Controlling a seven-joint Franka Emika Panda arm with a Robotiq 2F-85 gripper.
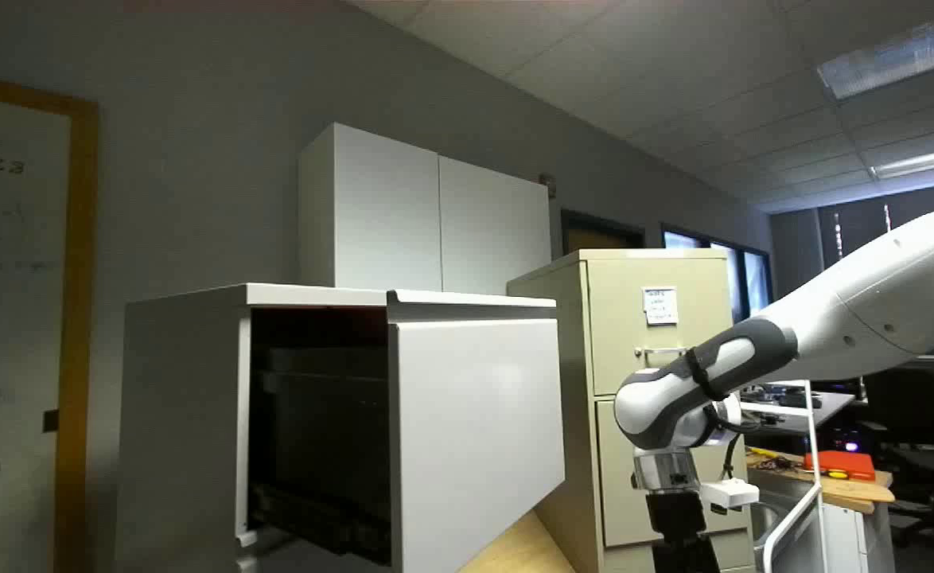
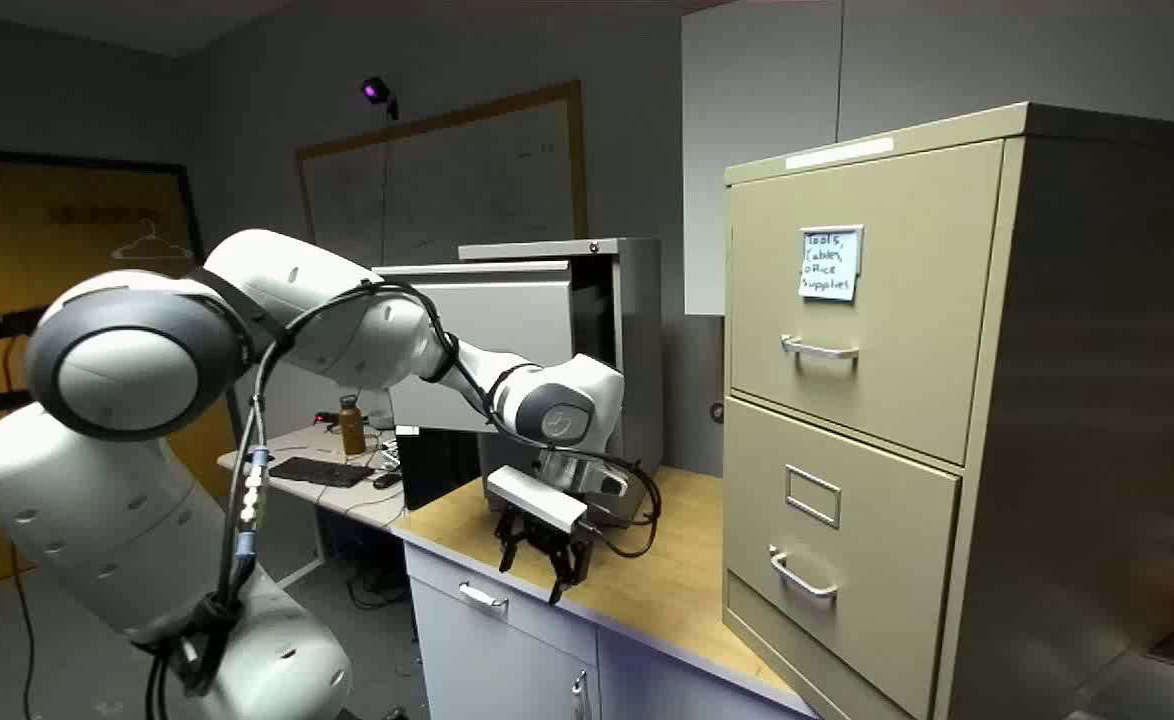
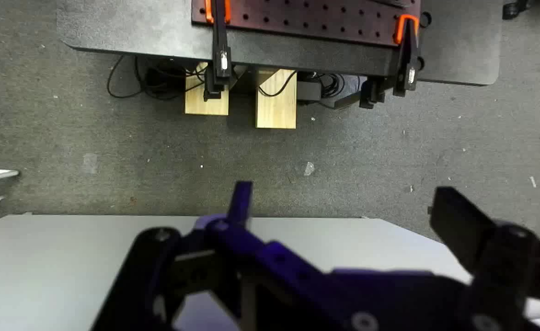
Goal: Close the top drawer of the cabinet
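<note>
The top drawer has a plain white front [image 1: 479,430] and is pulled far out of the white cabinet [image 1: 180,414]. Its dark interior shows in the gap. An exterior view also shows the drawer [image 2: 492,315] protruding from the cabinet [image 2: 639,340], with the arm hiding part of its front. My gripper [image 2: 530,582] points down, apart from the drawer, in front of and below its front, near the counter's front edge. In the wrist view the gripper [image 3: 343,187] is open with nothing between its fingers. In an exterior view the gripper [image 1: 684,549] is cut off at the bottom.
A beige filing cabinet [image 2: 862,320] stands beside the white cabinet. A wooden counter [image 2: 677,540] lies under the gripper. A white two-door cupboard [image 1: 435,215] is behind. The wrist view shows floor [image 3: 343,151], a black table with clamps [image 3: 127,27] and a white panel [image 3: 67,257].
</note>
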